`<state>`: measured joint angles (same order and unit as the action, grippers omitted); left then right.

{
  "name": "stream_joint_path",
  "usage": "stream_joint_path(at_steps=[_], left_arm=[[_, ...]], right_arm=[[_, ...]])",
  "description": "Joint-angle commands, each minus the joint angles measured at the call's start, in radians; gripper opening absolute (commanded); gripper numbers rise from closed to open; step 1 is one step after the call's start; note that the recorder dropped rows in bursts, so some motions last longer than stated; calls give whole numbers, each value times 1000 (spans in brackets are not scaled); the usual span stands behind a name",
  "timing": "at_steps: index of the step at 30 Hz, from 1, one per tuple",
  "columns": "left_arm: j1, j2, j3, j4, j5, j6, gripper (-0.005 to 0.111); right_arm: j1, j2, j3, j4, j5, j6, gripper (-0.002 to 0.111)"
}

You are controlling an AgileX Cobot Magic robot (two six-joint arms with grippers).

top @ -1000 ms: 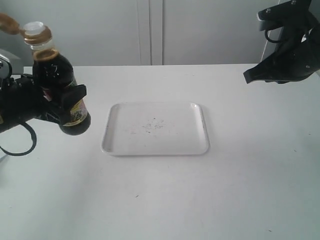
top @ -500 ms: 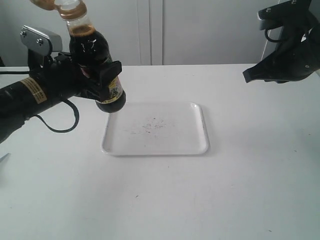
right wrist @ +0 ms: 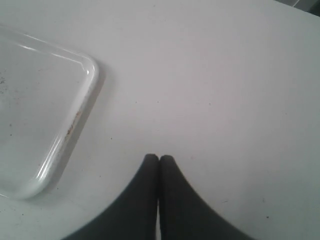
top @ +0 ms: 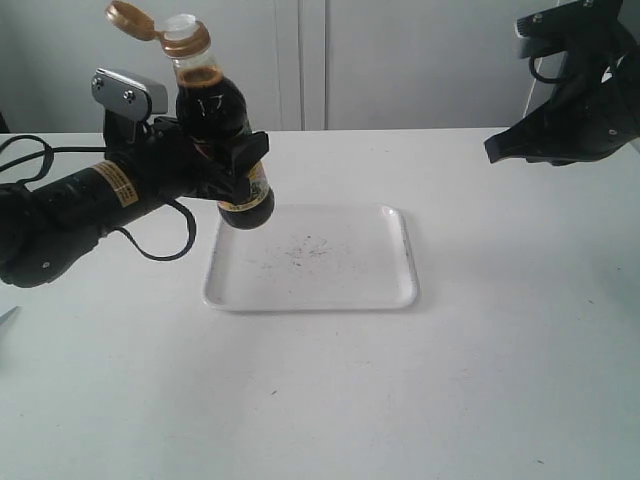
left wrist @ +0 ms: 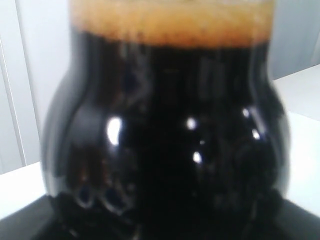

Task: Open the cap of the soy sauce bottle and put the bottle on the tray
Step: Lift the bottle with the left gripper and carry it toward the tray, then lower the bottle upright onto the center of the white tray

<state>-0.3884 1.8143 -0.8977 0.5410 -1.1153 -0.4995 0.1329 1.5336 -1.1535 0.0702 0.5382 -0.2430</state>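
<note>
My left gripper (top: 228, 170) is shut on the soy sauce bottle (top: 222, 130), holding it nearly upright in the air over the tray's far left corner. The golden cap (top: 131, 18) is flipped open and hangs back from its collar, with the white spout (top: 181, 27) bare. In the left wrist view the dark bottle (left wrist: 165, 140) fills the frame, with foam at the liquid's top. The white tray (top: 380, 275) lies flat at the table's middle, its corner (right wrist: 75, 115) showing in the right wrist view. High at the right, my right gripper (right wrist: 159, 160) is shut with nothing in it.
The white table (top: 480, 380) stretches around the tray. Dark specks (top: 300, 250) mark the tray's middle. A black cable (top: 160, 245) loops below the left arm. A pale panelled wall (top: 400, 60) stands behind the table.
My left arm has carried the bottle from the far left edge rightward to the tray's far left corner and turned it more upright. The right arm has stayed still.
</note>
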Motion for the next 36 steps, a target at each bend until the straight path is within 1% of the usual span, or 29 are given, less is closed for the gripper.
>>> stream_joint_path(at_steps=[1, 11, 29, 32, 36], left_arm=[[-16, 10, -46, -40, -106, 3, 0], [-23, 59, -102, -42, -106, -2, 0], [-23, 108, -111, -16, -106, -6, 0], [-35, 142, -132, -17, -106, -19, 0], [-69, 189, -187, -17, -106, -19, 0]], right_arm=[[-5, -7, 8, 4, -14, -1, 0], [-5, -7, 8, 8, -20, -1, 0], [-5, -7, 8, 8, -20, -6, 0], [-5, -7, 8, 8, -20, -6, 0], [-5, -7, 8, 8, -8, -6, 0]])
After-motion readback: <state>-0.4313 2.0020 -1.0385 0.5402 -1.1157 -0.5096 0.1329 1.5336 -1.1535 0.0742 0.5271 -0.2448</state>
